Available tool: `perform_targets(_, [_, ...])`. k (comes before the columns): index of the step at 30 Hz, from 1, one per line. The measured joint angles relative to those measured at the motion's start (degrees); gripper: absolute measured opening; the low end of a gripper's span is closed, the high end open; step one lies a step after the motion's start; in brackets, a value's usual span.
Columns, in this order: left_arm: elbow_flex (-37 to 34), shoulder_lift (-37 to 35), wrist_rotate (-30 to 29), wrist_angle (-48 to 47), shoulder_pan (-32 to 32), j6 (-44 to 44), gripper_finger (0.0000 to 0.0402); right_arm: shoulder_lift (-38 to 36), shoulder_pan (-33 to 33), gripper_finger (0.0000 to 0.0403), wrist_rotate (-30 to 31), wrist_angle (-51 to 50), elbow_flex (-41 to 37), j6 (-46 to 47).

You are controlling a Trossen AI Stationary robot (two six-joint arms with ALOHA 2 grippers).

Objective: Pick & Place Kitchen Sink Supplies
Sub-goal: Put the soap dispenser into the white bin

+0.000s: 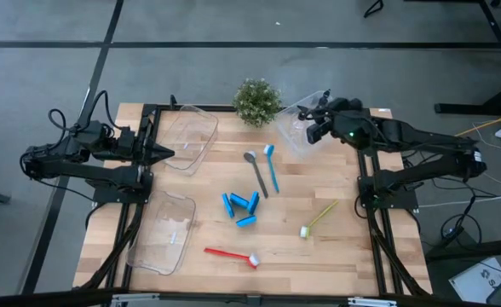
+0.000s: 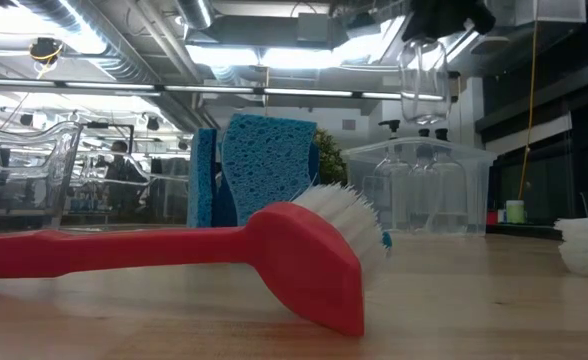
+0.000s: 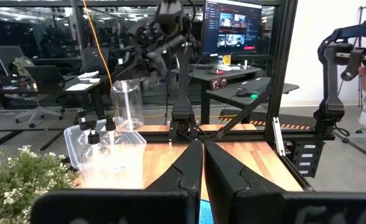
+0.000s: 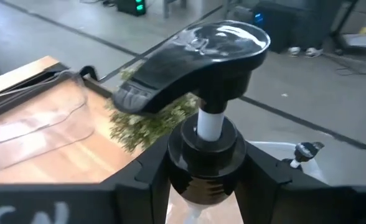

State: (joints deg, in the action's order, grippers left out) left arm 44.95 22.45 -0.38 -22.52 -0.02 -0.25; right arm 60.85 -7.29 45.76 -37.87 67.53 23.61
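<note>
The black pump-capped clear bottle (image 4: 211, 118) sits clamped in the right claw (image 4: 205, 180), hanging above the clear plastic bin (image 1: 300, 128) at the tabletop's far right; lower it upright among the bottles before letting go; the left claw (image 3: 203, 165) waits closed.

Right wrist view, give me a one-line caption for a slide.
Right gripper fingers clamp the neck of a clear pump bottle above the bin, potted plant behind.
</note>
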Motion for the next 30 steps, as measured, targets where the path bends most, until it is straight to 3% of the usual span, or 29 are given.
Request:
perform_targets(14, [0.0,0.0,0.0,0.0,0.0,0.0,0.0013,6.3,-2.1,0.0141,1.6,4.7,-2.3,0.2])
perform_targets(30, [0.0,0.0,0.0,0.0,0.0,0.0,0.0008,13.9,-2.1,0.0137,1.0,2.7,-2.3,3.0])
